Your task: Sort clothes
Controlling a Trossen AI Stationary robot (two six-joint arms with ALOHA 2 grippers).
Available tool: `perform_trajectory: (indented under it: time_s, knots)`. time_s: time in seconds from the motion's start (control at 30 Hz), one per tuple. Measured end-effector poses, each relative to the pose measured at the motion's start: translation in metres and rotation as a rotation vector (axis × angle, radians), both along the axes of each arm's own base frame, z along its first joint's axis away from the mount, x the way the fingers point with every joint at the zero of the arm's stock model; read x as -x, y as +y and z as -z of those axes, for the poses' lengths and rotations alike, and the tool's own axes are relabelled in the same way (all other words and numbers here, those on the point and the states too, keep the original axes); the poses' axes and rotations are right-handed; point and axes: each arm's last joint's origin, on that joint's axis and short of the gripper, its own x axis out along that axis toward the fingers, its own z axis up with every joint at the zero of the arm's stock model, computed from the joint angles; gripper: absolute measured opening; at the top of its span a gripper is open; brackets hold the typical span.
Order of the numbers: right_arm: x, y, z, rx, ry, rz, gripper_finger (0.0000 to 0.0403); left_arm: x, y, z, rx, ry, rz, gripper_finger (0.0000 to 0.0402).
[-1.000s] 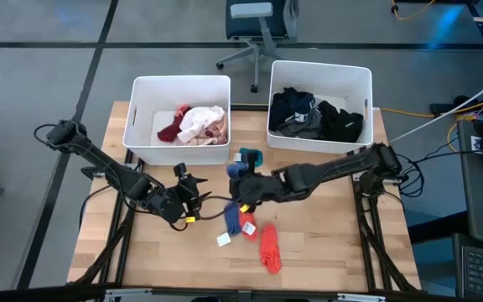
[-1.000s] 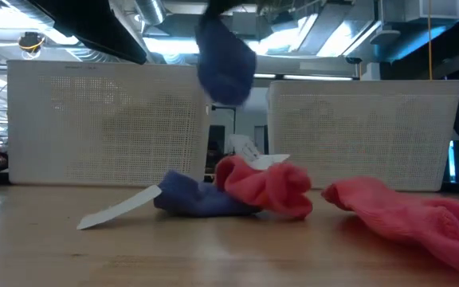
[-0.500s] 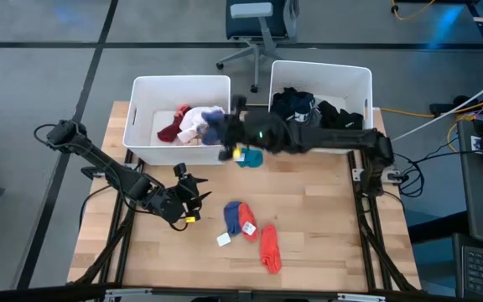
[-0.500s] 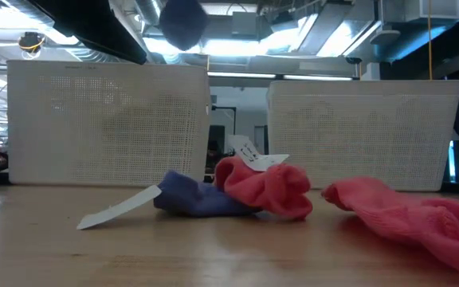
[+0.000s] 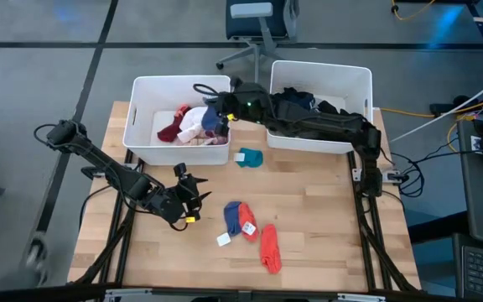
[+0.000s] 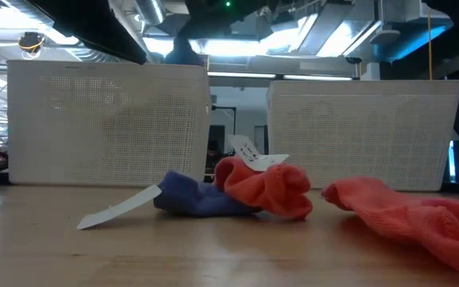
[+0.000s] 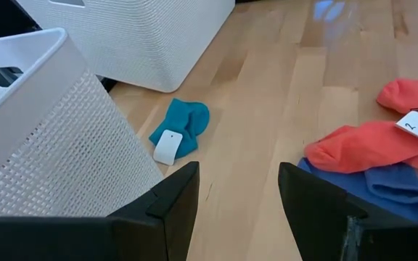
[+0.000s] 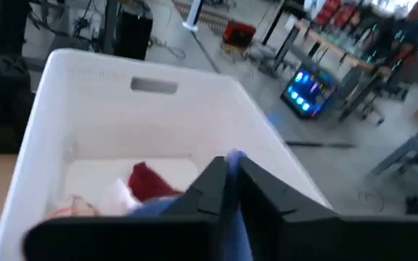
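Since a second ago the right gripper [image 5: 216,120] has swung from mid-tabletop up over the left bin [image 5: 141,88], carrying a blue garment [image 5: 211,122]. In its wrist view the jaws look nearly closed with blue cloth between them; whether the grip has let go I cannot tell.

The left bin holds light and maroon pieces, the right bin [image 5: 360,80] dark ones. Still unsorted on the tabletop: a teal sock [image 5: 250,157] near the bins, and a blue sock [image 5: 232,217] and two red socks [image 5: 269,248] toward the near edge.

The left gripper [image 5: 187,195] waits near them, jaws apart and empty. Its wrist view shows the white tags.
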Motion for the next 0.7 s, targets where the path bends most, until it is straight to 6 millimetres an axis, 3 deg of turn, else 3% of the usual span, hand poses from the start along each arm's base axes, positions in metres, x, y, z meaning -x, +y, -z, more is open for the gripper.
perform_trajectory:
  time_s: [0.23,0.4,0.6,0.7]
  knots:
    - [-0.001,0.003,0.006,-0.08,0.024,0.007,0.015,0.0,0.0,0.0,-0.001,0.0,0.001,0.018]
    - [0.004,0.014,-0.011,-0.134,0.081,0.011,0.0223,0.0,0.0,0.0,0.001,-0.001,0.001,0.018]
    - [0.017,0.052,-0.028,-0.163,0.268,-0.057,0.0249,0.0,0.0,0.0,0.001,-0.001,0.001,0.018]
    - [0.022,0.076,-0.026,-0.172,0.371,-0.102,0.0249,0.0,0.0,0.0,0.001,0.0,0.0,0.018]
